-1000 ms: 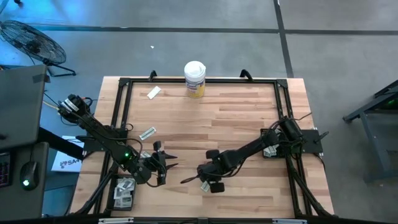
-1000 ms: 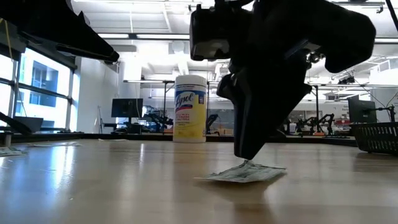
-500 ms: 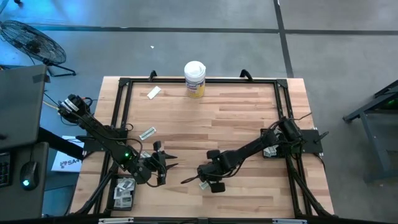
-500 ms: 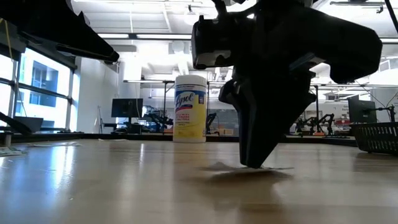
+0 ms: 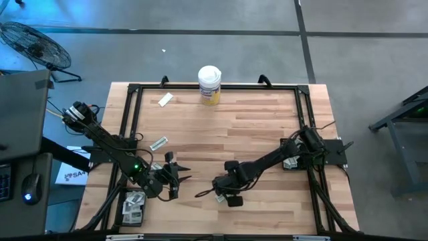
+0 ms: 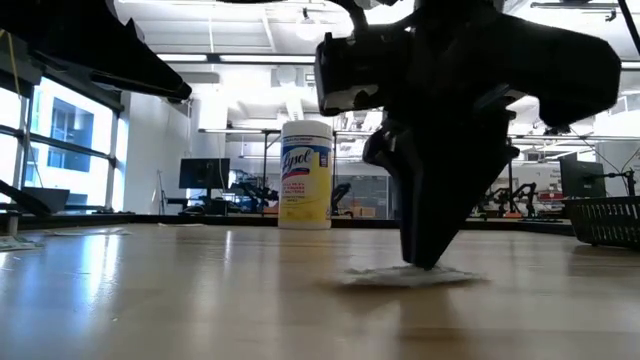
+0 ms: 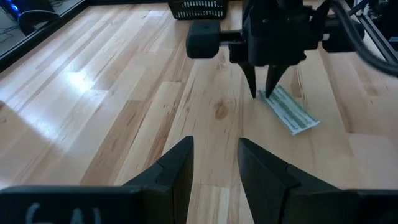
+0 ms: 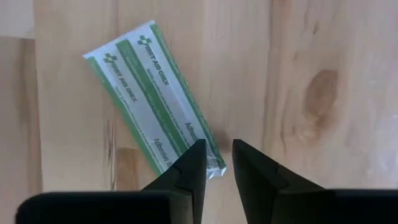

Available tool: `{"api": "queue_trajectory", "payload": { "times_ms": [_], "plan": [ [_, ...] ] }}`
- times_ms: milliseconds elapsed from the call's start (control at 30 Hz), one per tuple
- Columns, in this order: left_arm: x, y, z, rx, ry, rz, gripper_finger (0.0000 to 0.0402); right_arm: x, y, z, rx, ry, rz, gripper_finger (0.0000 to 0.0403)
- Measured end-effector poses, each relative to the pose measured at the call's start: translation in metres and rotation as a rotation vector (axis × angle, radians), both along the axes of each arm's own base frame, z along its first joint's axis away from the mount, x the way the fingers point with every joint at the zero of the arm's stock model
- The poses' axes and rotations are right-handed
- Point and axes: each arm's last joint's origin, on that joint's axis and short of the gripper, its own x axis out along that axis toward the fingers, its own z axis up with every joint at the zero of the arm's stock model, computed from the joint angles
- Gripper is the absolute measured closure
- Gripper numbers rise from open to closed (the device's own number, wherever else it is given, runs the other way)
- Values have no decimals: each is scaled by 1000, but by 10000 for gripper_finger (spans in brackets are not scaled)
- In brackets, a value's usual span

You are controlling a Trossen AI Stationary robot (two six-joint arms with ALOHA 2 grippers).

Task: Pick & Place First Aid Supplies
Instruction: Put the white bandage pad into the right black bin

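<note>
Green-striped wrapper point(image 8: 158, 106) lies flat, one end hidden beneath right pincer point(image 8: 214, 165).

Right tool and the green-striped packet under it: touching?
Touching. In the low view the right tool has its tips down on the flat packet; the left wrist view shows them at the packet's end.

Left gripper point(image 7: 214, 163) hovers over bare wood table point(image 7: 112, 93), fingers apart with a narrow gap, nothing between them. Straight ahead, right gripper point(image 7: 264, 87) points down, tips slightly apart, touching the far end of a green-white wrapper point(image 7: 289, 111) lying flat. Black basket point(image 7: 196, 8) far beyond.
</note>
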Motion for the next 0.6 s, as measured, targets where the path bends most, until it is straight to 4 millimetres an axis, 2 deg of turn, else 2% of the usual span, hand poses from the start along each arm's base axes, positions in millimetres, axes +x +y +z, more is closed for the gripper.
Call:
{"api": "queue_trajectory", "payload": {
  "times_ms": [133, 267, 600],
  "plan": [
    [0, 0, 0, 2, 2, 0, 279, 4, 2, 9, 2, -14, 23, 331],
    [0, 0, 0, -1, 2, 1, 279, 4, 3, 9, -7, -13, 59, 331],
    [0, 0, -1, -7, 3, 5, 279, -5, -1, -2, -32, 39, 75, 331]
  ]
}}
